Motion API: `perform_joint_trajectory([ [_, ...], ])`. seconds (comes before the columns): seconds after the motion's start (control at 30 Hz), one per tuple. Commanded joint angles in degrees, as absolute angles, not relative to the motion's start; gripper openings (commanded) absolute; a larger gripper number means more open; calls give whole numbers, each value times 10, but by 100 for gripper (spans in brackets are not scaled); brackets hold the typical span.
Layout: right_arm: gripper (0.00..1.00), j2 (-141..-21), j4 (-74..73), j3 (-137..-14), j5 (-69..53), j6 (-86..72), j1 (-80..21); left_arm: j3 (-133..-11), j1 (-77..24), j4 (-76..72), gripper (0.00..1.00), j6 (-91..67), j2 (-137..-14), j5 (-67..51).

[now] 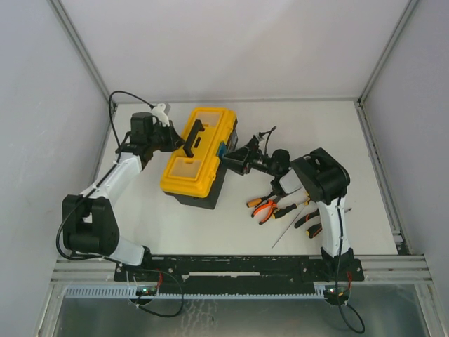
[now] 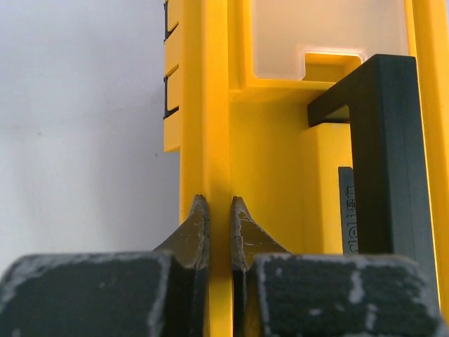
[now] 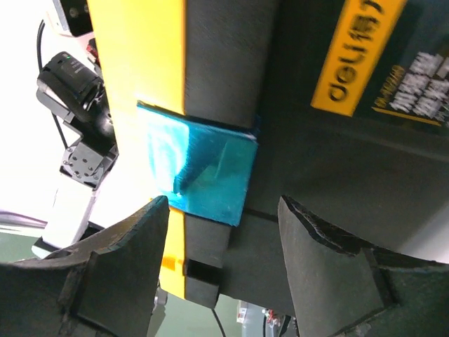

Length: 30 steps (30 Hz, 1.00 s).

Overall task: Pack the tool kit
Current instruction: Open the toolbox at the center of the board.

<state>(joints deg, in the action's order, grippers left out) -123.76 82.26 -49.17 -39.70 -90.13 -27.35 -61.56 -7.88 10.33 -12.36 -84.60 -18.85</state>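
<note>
Tabletop (image 1: pixel 337 140): left end effector (image 2: pixel 217 210) clamps lid (image 2: pixel 210 105); right end effector (image 3: pixel 223 207) wide before latch (image 3: pixel 200 168).

Treat the toolbox (image 1: pixel 193 168) at mid-table as your main obstacle. The left gripper (image 2: pixel 219 226) pinches its yellow lid (image 2: pixel 210 105) at the left rim, and the right gripper (image 3: pixel 224 232) stands spread at the teal latch (image 3: pixel 200 168). Pliers and screwdrivers (image 1: pixel 280 209) lie beside the right arm. You can pass over the bare table (image 1: pixel 337 133) at far right and near left.

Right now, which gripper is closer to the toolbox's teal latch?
Right. The right gripper hangs open just in front of the teal latch; the left gripper pinches the yellow lid at its opposite edge.
</note>
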Motion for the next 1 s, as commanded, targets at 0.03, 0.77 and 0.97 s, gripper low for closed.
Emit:
perform_joint_trajectory([
  [0.03,64,-1177,860,-494,-422,-887,-270,-569,-122,137,0,-143,-869,-281],
  [0.77,0,-1141,861,-480,-425,-906,-282,-582,-195,195,0,-105,-834,-137],
  [0.97,0,-1120,862,-479,-440,-901,-283,-596,-246,221,0,-53,-813,8],
])
